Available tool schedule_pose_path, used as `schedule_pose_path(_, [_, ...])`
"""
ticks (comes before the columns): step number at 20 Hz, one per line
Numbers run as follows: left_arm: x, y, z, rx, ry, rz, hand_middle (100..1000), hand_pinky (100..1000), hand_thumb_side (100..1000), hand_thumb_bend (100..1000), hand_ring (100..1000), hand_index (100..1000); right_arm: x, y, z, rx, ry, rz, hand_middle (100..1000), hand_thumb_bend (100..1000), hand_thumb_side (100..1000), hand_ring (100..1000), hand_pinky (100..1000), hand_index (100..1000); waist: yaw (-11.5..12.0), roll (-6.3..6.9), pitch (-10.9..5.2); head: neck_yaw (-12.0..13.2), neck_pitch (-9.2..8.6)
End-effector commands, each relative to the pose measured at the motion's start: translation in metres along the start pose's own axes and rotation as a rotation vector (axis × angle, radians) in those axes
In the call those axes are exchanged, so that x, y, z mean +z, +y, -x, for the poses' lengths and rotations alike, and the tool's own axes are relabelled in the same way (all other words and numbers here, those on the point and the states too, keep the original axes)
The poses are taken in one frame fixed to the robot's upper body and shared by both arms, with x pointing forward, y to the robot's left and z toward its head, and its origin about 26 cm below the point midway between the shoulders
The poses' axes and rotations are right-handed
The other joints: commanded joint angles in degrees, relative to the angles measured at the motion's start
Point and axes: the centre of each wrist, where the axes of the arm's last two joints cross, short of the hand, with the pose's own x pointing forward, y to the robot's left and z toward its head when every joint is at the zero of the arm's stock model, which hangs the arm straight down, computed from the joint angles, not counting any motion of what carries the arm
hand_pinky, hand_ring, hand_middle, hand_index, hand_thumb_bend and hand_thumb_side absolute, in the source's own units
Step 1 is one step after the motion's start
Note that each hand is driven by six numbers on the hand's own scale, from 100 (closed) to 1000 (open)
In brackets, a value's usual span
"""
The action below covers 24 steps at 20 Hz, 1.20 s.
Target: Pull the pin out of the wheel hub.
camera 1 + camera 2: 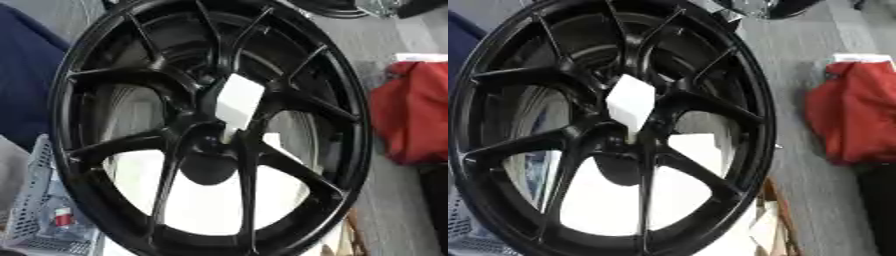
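A large black multi-spoke wheel hub [131, 145] stands tilted and fills most of both views. At its centre a white blocky piece [238, 101] sticks out where the spokes meet; I cannot make out its exact shape. Just below it lies a dark rounded shape [208, 169], which I cannot identify. White surface shows through the lower gaps between the spokes. Part of my right hand shows at the top edge in both views.
A red bag or cloth [411, 115] lies on the grey floor to the right. At the lower left stands a grey mesh basket [35, 210] holding a small red thing. A dark blue shape [24, 75] is at the left. Brown board [773, 220] shows at the bottom right.
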Motion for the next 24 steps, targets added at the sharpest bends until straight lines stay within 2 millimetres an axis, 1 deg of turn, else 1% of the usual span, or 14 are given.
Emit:
schedule_pose_path(1, [-0.004, -0.001, -0.009, -0.015, -0.023, 0.021, 700, 879, 866, 124, 579, 875, 0.002, -0.004, -0.001, 0.055, -0.015, -0.073, 842, 169, 100, 950, 961, 911, 0.09, 0.21, -1.04, -0.35, -0.6])
schedule_pose_path(5, [-0.005, -0.001, -0.009, -0.014, -0.02, 0.026, 700, 879, 866, 124, 578, 875, -0.003, -0.001, -0.003, 0.047, -0.064, -0.134, 842, 165, 100, 947, 961, 916, 0.24, 0.06, -1.03, -0.56, -0.77])
schedule_pose_path(6, [-0.005, -0.001, -0.009, -0.014, -0.02, 0.026, 700, 879, 868, 125, 578, 876, -0.003, 0.0, -0.004, 0.04, -0.074, -0.146, 842, 192, 100, 947, 961, 917, 0.29, 0.03, -1.02, -0.59, -0.84])
schedule_pose_path(7, [-0.005, -0.001, -0.009, -0.013, -0.02, 0.027, 700, 879, 866, 124, 578, 875, -0.004, 0.001, -0.004, 0.034, -0.085, -0.157, 843, 160, 100, 945, 961, 920, 0.36, 0.01, -1.02, -0.62, -0.9])
schedule_pose_path(9, [-0.005, -0.002, -0.009, -0.012, -0.021, 0.029, 700, 879, 866, 124, 579, 875, -0.006, 0.002, -0.005, 0.02, -0.105, -0.174, 848, 169, 100, 940, 960, 931, 0.48, -0.03, -1.03, -0.66, -0.96])
schedule_pose_path(11, [-0.006, -0.002, -0.009, -0.011, -0.022, 0.031, 700, 879, 866, 124, 579, 875, -0.008, 0.004, -0.006, 0.006, -0.12, -0.193, 850, 145, 100, 938, 960, 941, 0.58, -0.07, -1.04, -0.74, -0.97])
schedule_pose_path(14, [-0.006, -0.002, -0.009, -0.009, -0.022, 0.032, 700, 879, 866, 125, 578, 875, -0.011, 0.006, -0.008, -0.008, -0.138, -0.215, 850, 132, 100, 936, 958, 944, 0.71, -0.16, -1.04, -0.82, -0.95])
schedule_pose_path(16, [-0.006, -0.002, -0.009, -0.008, -0.022, 0.035, 700, 880, 866, 124, 578, 875, -0.013, 0.007, -0.009, -0.019, -0.156, -0.218, 844, 101, 100, 933, 956, 943, 0.8, -0.2, -1.01, -0.84, -0.89])
schedule_pose_path(20, [-0.007, -0.003, -0.01, -0.007, -0.024, 0.039, 700, 880, 866, 124, 579, 875, -0.018, 0.009, -0.013, -0.037, -0.186, -0.237, 846, 100, 100, 932, 954, 949, 1.1, -0.26, -0.94, -1.15, -0.78])
schedule_pose_path(24, [-0.007, -0.003, -0.01, -0.008, -0.023, 0.04, 701, 881, 867, 124, 579, 875, -0.023, 0.007, -0.017, -0.034, -0.205, -0.249, 846, 100, 100, 917, 951, 988, 1.27, -0.34, -0.84, -1.61, -0.51])
